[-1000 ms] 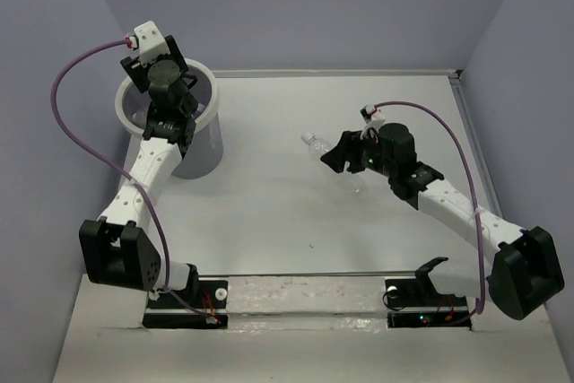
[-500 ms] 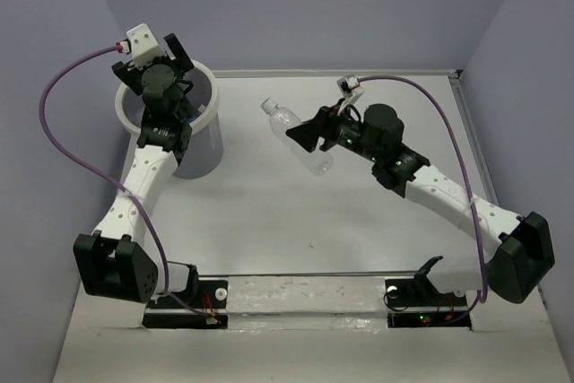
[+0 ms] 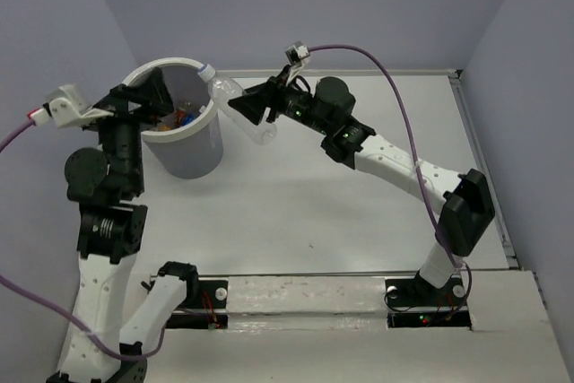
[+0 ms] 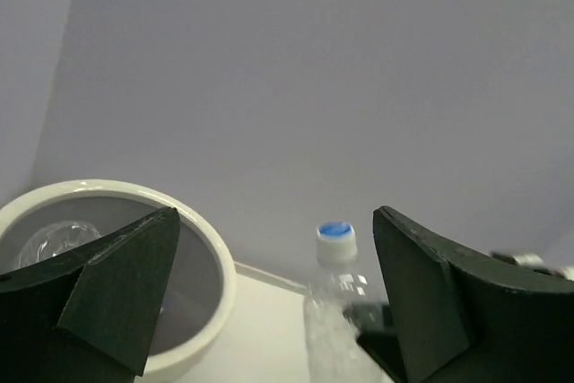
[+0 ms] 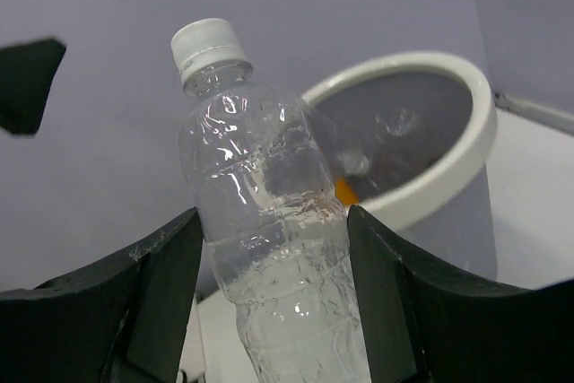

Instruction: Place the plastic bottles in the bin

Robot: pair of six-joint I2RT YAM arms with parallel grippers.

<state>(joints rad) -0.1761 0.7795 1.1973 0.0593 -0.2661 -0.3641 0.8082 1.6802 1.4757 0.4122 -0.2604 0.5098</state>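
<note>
The right pincer [image 5: 273, 253] clenches a clear crinkled bottle [image 3: 235, 103] around its body, holding it tilted in the air above the surface [image 3: 314, 204], its pale cap at the white rim of the bin [image 3: 193, 157]. The left pincer [image 4: 276, 221] hangs at the bin's left rim, spread wide and grasping nothing. The step in hand looks to be the delivery of this bottle. The next move likely calls for a little more reach, so the whole bottle sits over the dark opening before the grip lets go, with care for the left arm close by. The overhead view shows both arms, and orange and blue among the bin's contents. The left wrist view picks out another clear bottle [image 4: 54, 239] lying inside, and the right wrist view shows the grip close up.
</note>
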